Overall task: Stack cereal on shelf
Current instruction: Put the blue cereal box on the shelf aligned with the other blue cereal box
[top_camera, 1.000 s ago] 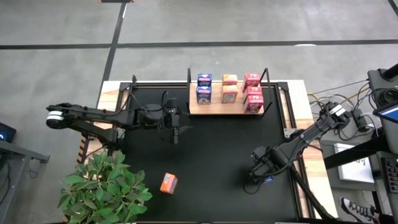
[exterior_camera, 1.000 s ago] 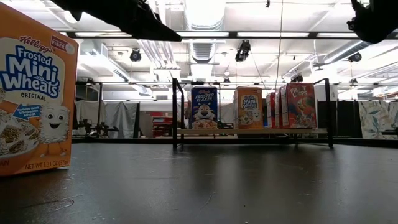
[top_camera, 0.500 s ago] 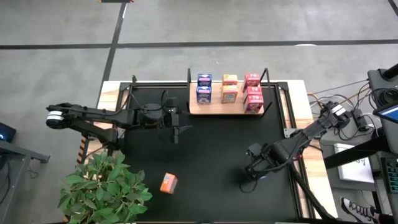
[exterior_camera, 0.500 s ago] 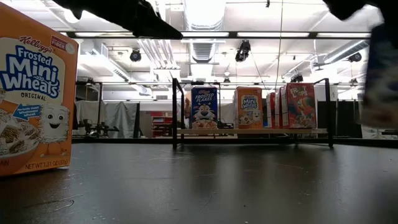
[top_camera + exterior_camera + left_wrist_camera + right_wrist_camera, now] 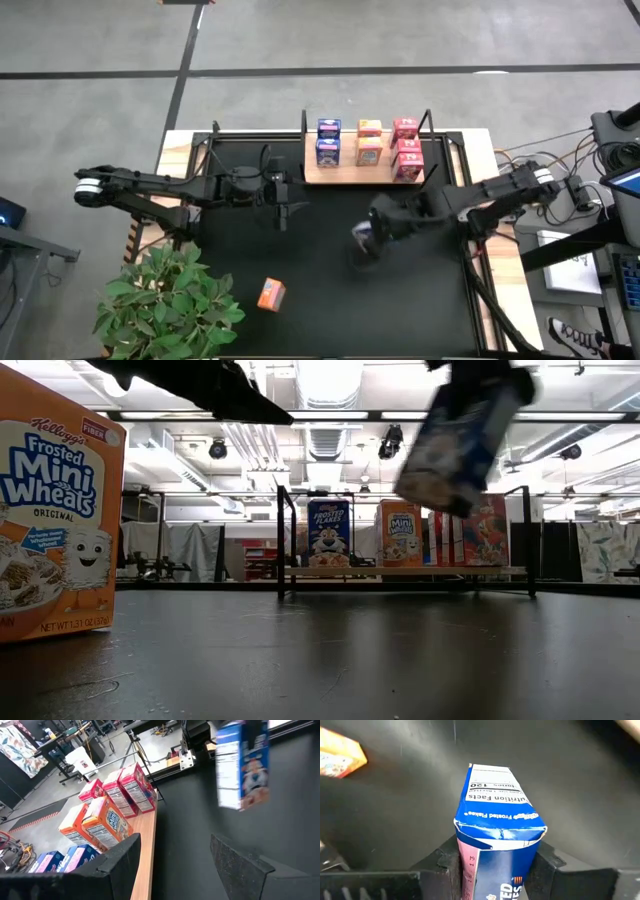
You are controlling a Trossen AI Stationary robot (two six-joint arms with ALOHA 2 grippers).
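Note:
My right gripper [image 5: 368, 236] is shut on a blue cereal box [image 5: 460, 440], carried in the air over the middle of the black mat, in front of the shelf. The shelf [image 5: 340, 176], a light wood board with black posts, stands at the mat's far edge and bears two blue boxes [image 5: 327, 141], two orange boxes [image 5: 369, 141] and three red boxes [image 5: 406, 148]. One orange box [image 5: 271, 294] stands on the mat near the front left. My left gripper [image 5: 283, 211] hangs open over the mat's left part, holding nothing. My right gripper pinches the blue box between its two fingers [image 5: 447, 865] on two opposite side faces [image 5: 470, 870]. The fingers slant down from the table's right. The box is lifted clear of the mat and sits tilted in the hold, one end [image 5: 500, 822] pointing away from the fingers.
A leafy green plant [image 5: 165, 300] stands at the table's near left corner. Bare black mat [image 5: 330, 300] lies between the orange box and the shelf. Cables and equipment [image 5: 600, 180] crowd the table's right side.
My right gripper has risen from the mat's near right part with the blue box, gone toward the table's left and far edge, nearer the shelf, and rolled. The box, which was on the mat, now hangs clear and tilted.

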